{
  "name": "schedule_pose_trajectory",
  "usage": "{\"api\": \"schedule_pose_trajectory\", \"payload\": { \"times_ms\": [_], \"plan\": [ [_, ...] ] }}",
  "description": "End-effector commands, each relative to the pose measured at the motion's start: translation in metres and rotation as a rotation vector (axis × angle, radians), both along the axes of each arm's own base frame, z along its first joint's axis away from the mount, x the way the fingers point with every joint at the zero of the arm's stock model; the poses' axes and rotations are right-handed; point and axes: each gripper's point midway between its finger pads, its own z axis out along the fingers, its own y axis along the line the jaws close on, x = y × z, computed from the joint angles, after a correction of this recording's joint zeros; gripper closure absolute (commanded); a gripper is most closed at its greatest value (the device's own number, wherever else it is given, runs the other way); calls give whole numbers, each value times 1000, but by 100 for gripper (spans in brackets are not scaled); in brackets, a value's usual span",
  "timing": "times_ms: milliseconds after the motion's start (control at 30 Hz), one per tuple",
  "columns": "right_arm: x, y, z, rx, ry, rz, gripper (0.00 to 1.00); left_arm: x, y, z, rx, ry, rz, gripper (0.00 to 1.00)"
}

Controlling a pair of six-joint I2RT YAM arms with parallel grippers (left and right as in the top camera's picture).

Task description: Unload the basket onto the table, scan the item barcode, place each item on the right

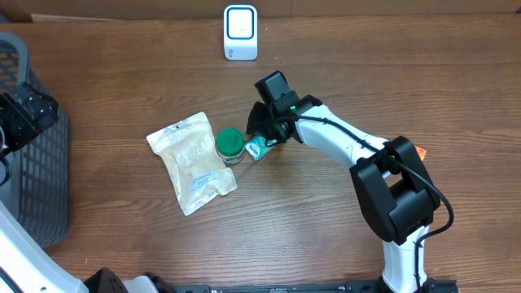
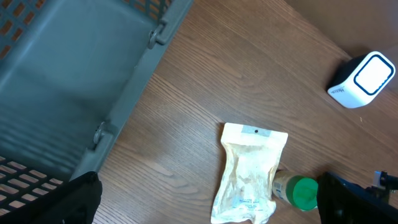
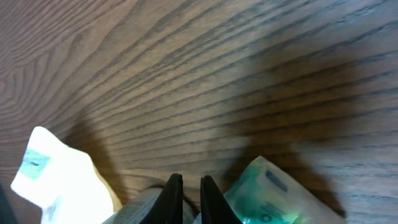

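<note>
**Right fingers clenched at the teal packet, left fingers spread wide**

From overhead, my right gripper (image 1: 262, 137) is down near the middle of the wooden table (image 1: 366, 65), its tips at a small teal packet (image 1: 259, 148). The packet lies on the wood, just beside a green-capped bottle (image 1: 229, 146). On its other side the bottle touches a clear pouch (image 1: 191, 161) that lies flat. The white scanner (image 1: 240, 32) stands at the far edge of the table, its face turned upward, well apart from the packet. A grey basket (image 1: 37, 179) sits at the end of the table on my left arm's side, and my left gripper (image 1: 20, 114) hangs over its rim.

From my left wrist, my two dark fingers (image 2: 81, 199) show only in the bottom corners of the view, far apart from each other, so that hand is released. Below them I see the basket's wall, the pouch with the bottle against its lower edge, and the scanner off in the upper corner.

From my right wrist, my fingers (image 3: 173, 199) stand almost together, with only a thin slit between them, so that hand is clenched. The teal packet lies right against the tips on one side, and the pale pouch is on the other side. I cannot tell whether an edge of the packet is caught in the pinch.
</note>
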Motion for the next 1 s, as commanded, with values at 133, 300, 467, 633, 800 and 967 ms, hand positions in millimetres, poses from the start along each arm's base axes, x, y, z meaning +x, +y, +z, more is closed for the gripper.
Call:
{"api": "schedule_pose_trajectory", "payload": {
  "times_ms": [133, 300, 467, 633, 800, 967],
  "plan": [
    [-9, 7, 1, 35, 38, 13, 92, 0, 2, 2, 1, -6, 13, 0],
    [-27, 3, -7, -10, 92, 43, 92, 0, 2, 2, 1, -6, 13, 0],
    [-41, -9, -13, -69, 133, 110, 92, 0, 2, 2, 1, -6, 13, 0],
    [-45, -29, -12, -111, 153, 204, 92, 1, 2, 2, 1, -6, 13, 1],
    [-44, -56, 8, -160, 173, 307, 92, 0, 2, 2, 1, -6, 13, 1],
    [-45, -72, 45, -163, 163, 342, 90, 1, 2, 2, 1, -6, 13, 0]
  ]
}}
